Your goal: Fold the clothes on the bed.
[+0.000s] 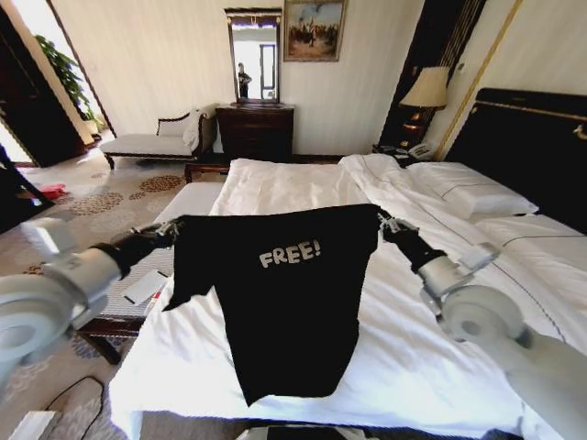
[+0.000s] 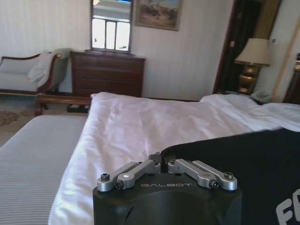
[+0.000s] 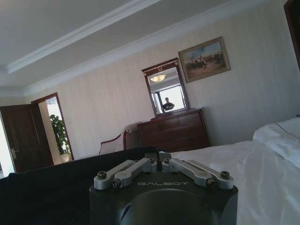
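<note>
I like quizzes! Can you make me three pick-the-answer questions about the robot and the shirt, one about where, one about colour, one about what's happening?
1. Where are the grippers on the T-shirt?
A. top corners
B. bottom hem
C. middle

2. What colour is the "FREE!" lettering?
A. red
B. white
C. yellow

3. How is the shirt?
A. folded small
B. held up, hanging over the bed
C. on the floor

Answers:
1 A, the left gripper and right gripper pinch its upper corners, jaws shut.
2 B, white letters on black.
3 B, it hangs spread between both arms.
</note>
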{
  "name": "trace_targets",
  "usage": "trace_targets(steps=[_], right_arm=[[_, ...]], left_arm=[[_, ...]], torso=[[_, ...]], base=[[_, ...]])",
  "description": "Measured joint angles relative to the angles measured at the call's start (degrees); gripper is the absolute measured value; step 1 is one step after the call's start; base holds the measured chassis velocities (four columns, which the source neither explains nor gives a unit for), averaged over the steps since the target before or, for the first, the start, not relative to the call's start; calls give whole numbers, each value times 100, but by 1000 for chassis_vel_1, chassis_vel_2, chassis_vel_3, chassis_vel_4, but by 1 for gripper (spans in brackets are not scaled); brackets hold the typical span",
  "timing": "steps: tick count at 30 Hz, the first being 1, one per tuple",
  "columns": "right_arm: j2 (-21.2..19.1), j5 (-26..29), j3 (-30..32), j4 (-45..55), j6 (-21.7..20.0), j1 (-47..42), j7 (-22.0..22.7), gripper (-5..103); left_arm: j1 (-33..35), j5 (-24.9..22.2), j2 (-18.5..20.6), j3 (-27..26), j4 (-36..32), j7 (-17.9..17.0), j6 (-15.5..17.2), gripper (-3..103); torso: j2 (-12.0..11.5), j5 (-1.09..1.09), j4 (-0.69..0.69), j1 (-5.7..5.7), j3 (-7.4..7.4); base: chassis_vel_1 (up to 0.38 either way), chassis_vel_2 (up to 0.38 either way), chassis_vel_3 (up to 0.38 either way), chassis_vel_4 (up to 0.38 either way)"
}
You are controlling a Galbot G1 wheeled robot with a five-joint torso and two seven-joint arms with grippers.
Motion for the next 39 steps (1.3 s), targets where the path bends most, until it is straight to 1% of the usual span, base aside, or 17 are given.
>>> trace_targets(steps=[2, 3, 4, 6, 8, 10, 12, 15, 16, 18, 20, 22, 24, 27, 31, 35, 39], right_arm=[[336, -93, -835, -697, 100, 711, -10, 0], [336, -93, -835, -697, 100, 711, -10, 0], [440, -128, -1075, -914, 128, 907, -13, 0], [760, -257, -1728, -1595, 209, 1569, -14, 0], [1087, -420, -2232, -2232, 295, 2134, -14, 0], [1232, -485, -2416, -2521, 326, 2335, -16, 0], [1688, -678, -2893, -3498, 387, 2864, -28, 0], [1972, -820, -3098, -4062, 443, 3103, -72, 0], [2263, -977, -3252, -4605, 536, 3291, -148, 0], [2698, -1179, -3382, -5279, 657, 3453, -281, 0], [2826, -1227, -3408, -5464, 685, 3489, -321, 0], [3315, -1403, -3469, -6098, 769, 3618, -515, 0], [3427, -1450, -3473, -6251, 794, 3652, -564, 0], [3773, -1618, -3428, -6812, 869, 3854, -626, 0], [4015, -1768, -3321, -7408, 936, 4210, -639, 0], [4066, -1790, -3207, -7627, 938, 4397, -640, 0], [4074, -1895, -3118, -7764, 938, 4529, -662, 0]], left_arm=[[-676, 213, -119, 875, 682, 7, -32, 1], [-676, 213, -119, 875, 682, 7, -32, 1], [-858, 263, -159, 1114, 829, 7, -35, 1], [-1521, 449, -339, 1904, 1347, -2, -44, 1], [-2070, 584, -523, 2414, 1826, -18, -61, 1], [-2305, 645, -613, 2627, 2064, -22, -68, 1], [-2969, 857, -1005, 3262, 2936, -23, -84, 1], [-3276, 1009, -1325, 3546, 3414, -21, -98, 1], [-3499, 1209, -1689, 3724, 3837, -4, -132, 1], [-3679, 1428, -2101, 3836, 4272, 31, -181, 1], [-3714, 1482, -2206, 3855, 4389, 55, -197, 1], [-3854, 1729, -2569, 3884, 4927, 140, -321, 1], [-3906, 1790, -2656, 3884, 5098, 162, -360, 1], [-4156, 1867, -2942, 3861, 5724, 220, -489, 1], [-4452, 1893, -3182, 3834, 6230, 259, -615, 1], [-4692, 1887, -3356, 3834, 6494, 281, -678, 1], [-4850, 1904, -3480, 3840, 6682, 338, -772, 1]], torso=[[0, -5, 3, 0, 0], [0, -5, 3, 0, 0], [0, -4, 3, 0, 0], [0, -1, -1, -1, 0], [0, 0, -1, 0, -1], [0, 1, -1, 0, 0], [-1, -2, 2, 1, 1], [-1, -2, 1, 2, 1], [-1, -3, 0, 1, 0], [-1, -1, -5, 0, 0], [-1, 1, -3, 0, 0], [-1, 0, -1, -1, 0], [-1, 0, 1, -1, 0], [-1, -2, 2, -1, 0], [0, 0, 1, -2, -2], [0, -1, -3, -1, -1], [0, 1, 1, -2, -1]], base=[[0, 0, 0, 0], [0, 0, 0, 0], [0, 0, 0, 0], [0, 0, 0, 0], [0, 0, 0, 0], [0, 0, 0, 0], [0, 0, 0, 0], [0, 0, 0, 0], [0, 0, 0, 0], [0, 0, 0, 0], [0, 0, 0, 0], [0, 0, 0, 0], [0, 0, 0, 0], [0, 0, 0, 0], [0, 0, 0, 0], [0, 0, 0, 0], [0, 0, 0, 0]])
